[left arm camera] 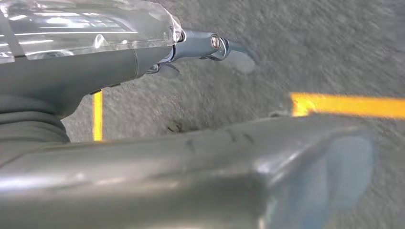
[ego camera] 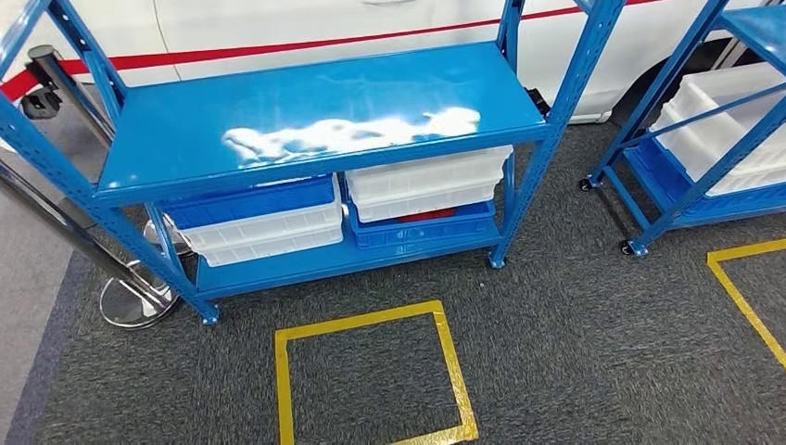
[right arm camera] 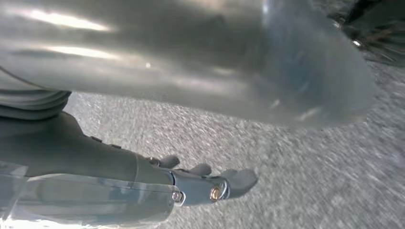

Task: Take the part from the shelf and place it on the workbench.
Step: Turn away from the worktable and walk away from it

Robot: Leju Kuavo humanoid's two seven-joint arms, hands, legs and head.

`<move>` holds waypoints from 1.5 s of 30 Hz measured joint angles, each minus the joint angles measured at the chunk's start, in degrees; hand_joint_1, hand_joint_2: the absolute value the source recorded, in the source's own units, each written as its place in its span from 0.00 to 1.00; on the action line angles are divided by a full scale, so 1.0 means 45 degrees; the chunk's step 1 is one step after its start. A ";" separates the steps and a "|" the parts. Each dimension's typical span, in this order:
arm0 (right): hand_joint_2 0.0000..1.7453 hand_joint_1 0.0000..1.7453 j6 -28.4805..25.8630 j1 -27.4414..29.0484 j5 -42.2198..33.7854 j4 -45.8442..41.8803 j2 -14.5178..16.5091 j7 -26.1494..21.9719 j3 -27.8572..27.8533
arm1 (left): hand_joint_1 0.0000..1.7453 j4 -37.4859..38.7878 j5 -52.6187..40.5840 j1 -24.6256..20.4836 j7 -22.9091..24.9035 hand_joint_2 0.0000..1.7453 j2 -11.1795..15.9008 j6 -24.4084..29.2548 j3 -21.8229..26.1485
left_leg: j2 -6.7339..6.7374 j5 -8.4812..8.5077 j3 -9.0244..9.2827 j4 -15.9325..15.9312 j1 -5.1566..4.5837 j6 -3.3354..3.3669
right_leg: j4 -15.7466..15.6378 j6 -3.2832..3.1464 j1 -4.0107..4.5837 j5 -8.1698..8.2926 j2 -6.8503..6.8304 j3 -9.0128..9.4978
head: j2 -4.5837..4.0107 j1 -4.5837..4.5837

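Grey carpet [ego camera: 575, 315] marked with yellow tape [ego camera: 371, 320] is seen below a blue shelf [ego camera: 315, 111], with a white vehicle body behind it. Its upper deck is bare and glossy. On the lower deck, white bins [ego camera: 426, 184] and blue bins [ego camera: 250, 199] are stacked; a second shelf [ego camera: 714, 139] with white bins stands to the right.

No part can be identified: it is presumably inside one of the bins, whose contents are hidden by the upper deck. A strip of red [ego camera: 426, 215] is noted between two bins, but what it is cannot be told.

The left hand [left arm camera: 200, 47] hangs over the carpet, fingers extended, nothing held. The right hand [right arm camera: 205, 183] hangs likewise, fingers apart and empty.

Handling is judged with reserve. A binned part is likely rigid and light to moderate in weight. If smooth plastic or metal, it may slip; a hold across its middle is advised. Reach under the upper deck is judged tight.
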 joint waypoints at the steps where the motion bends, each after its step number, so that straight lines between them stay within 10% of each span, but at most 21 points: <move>1: 0.00 0.00 -0.0002 -0.0002 0.0000 0.0000 0.0002 0.0001 0.0002 | 0.00 -0.0010 -0.0008 -0.0008 -0.0034 0.00 -0.0005 -0.0028 0.0002 | 0.0034 -0.0129 -0.0410 0.0692 0.0043 -0.0064 | -0.0073 -0.0044 -0.0022 -0.0115 -0.0008 0.0197 | 0.0000 -0.0005; 4: 0.00 0.00 -0.0016 -0.0020 -0.0006 0.0000 0.0002 0.0002 0.0003 | 0.00 -0.0024 -0.0029 0.0029 -0.0105 0.00 -0.0013 -0.0139 0.0002 | 0.0105 -0.1276 -0.1947 0.2477 0.0178 -0.0254 | -0.0124 -0.0050 -0.0058 -0.0563 0.0003 0.0727 | 0.0000 -0.0009; 6: 0.00 0.00 -0.0018 -0.0019 -0.0007 0.0000 0.0006 0.0010 0.0002 | 0.00 -0.0023 -0.0035 0.0087 -0.0117 0.00 -0.0013 -0.0168 0.0002 | 0.0126 -0.1433 -0.2453 0.2214 0.0228 -0.0308 | -0.0126 0.0009 -0.0089 -0.0931 0.0024 0.1207 | 0.0000 -0.0006; 10: 0.00 0.00 -0.0018 0.0013 -0.0007 0.0030 0.0022 0.0040 0.0001 | 0.00 -0.0023 -0.0046 0.0258 -0.0118 0.00 -0.0015 -0.0175 0.0002 | 0.0219 0.1305 -0.2674 -0.0071 0.0188 -0.0118 | -0.0141 0.0243 -0.0096 -0.1675 0.0041 0.2018 | 0.0001 -0.0008; 13: 0.00 0.00 -0.0027 -0.0076 -0.0007 0.0024 0.0029 0.0062 -0.0002 | 0.00 -0.0025 -0.0080 0.0241 -0.0140 0.00 -0.0022 -0.0197 0.0002 | 0.0203 0.1594 -0.2422 -0.0437 0.0153 0.0152 | -0.0031 0.0540 -0.0075 -0.1735 0.0070 0.2268 | 0.0001 -0.0004; 16: 0.00 0.00 -0.0033 -0.0158 -0.0007 0.0015 0.0039 0.0073 0.0000 | 0.00 -0.0027 -0.0091 0.0150 -0.0183 0.00 -0.0034 -0.0211 0.0002 | 0.0175 0.1464 -0.1899 -0.0755 0.0186 0.0391 | 0.1560 0.0663 -0.0092 -0.1553 0.0017 0.1406 | 0.0001 0.0004; 20: 0.00 0.00 -0.0050 -0.0177 -0.0007 0.0015 0.0053 0.0104 0.0001 | 0.00 -0.0027 -0.0075 0.0115 -0.0237 0.00 -0.0051 -0.0207 0.0007 | 0.0110 0.1027 -0.1304 -0.0842 0.0123 0.0538 | 0.3306 0.0710 -0.0070 -0.2957 -0.0011 -0.0388 | 0.0000 0.0006; 22: 0.00 0.00 -0.0057 -0.0162 -0.0005 0.0015 0.0053 0.0139 -0.0001 | 0.00 -0.0027 -0.0090 0.0131 -0.0249 0.00 -0.0075 -0.0205 0.0007 | 0.0050 0.0741 -0.0925 -0.0844 0.0092 0.0520 | 0.2444 0.0652 -0.0035 -0.2407 -0.0011 -0.0554 | 0.0000 0.0006; 26: 0.00 0.00 -0.0042 -0.0142 -0.0010 0.0013 0.0041 0.0265 -0.0005 | 0.00 -0.0027 -0.0135 0.0114 -0.0220 0.00 -0.0132 -0.0175 0.0007 | -0.0011 0.0250 -0.0472 -0.0796 0.0016 0.0338 | 0.0344 0.0293 0.0139 -0.0001 0.0019 -0.0412 | 0.0000 0.0023; 31: 0.00 0.00 -0.0022 -0.0205 -0.0176 0.0007 0.0094 0.0426 -0.0059 | 0.00 -0.0027 -0.0312 0.0022 -0.0178 0.00 -0.0123 -0.0233 -0.0012 | 0.0015 -0.0143 -0.0515 -0.0220 0.0019 -0.0029 | -0.0046 0.0057 0.0020 0.0046 0.0025 -0.0020 | 0.0000 0.0040; 35: 0.00 0.00 -0.0030 -0.0228 -0.0245 0.0005 0.0109 0.0492 -0.0137 | 0.00 -0.0027 -0.0395 -0.0064 -0.0101 0.00 -0.0111 -0.0358 -0.0046 | 0.0102 -0.1085 -0.1979 0.2177 0.0221 -0.0291 | -0.0121 -0.0009 -0.0027 -0.0055 0.0003 0.0151 | 0.0000 0.0035; 39: 0.00 0.00 -0.0058 -0.0227 -0.0246 0.0005 0.0138 0.0475 -0.0163 | 0.00 -0.0027 -0.0385 -0.0072 -0.0093 0.00 -0.0085 -0.0400 -0.0056 | 0.0134 0.0501 -0.1521 0.0080 0.0291 -0.0345 | -0.0109 0.0117 -0.0069 -0.0217 0.0006 0.0423 | 0.0000 0.0035; 45: 0.00 0.00 -0.0050 -0.0271 -0.0200 0.0005 0.0203 0.0327 -0.0187 | 0.00 -0.0027 -0.0344 -0.0050 -0.0171 0.00 -0.0086 -0.0403 -0.0058 | 0.0199 0.1000 -0.1208 -0.1017 0.0232 0.0219 | 0.0054 0.0569 -0.0057 -0.0448 -0.0011 0.0440 | 0.0000 0.0043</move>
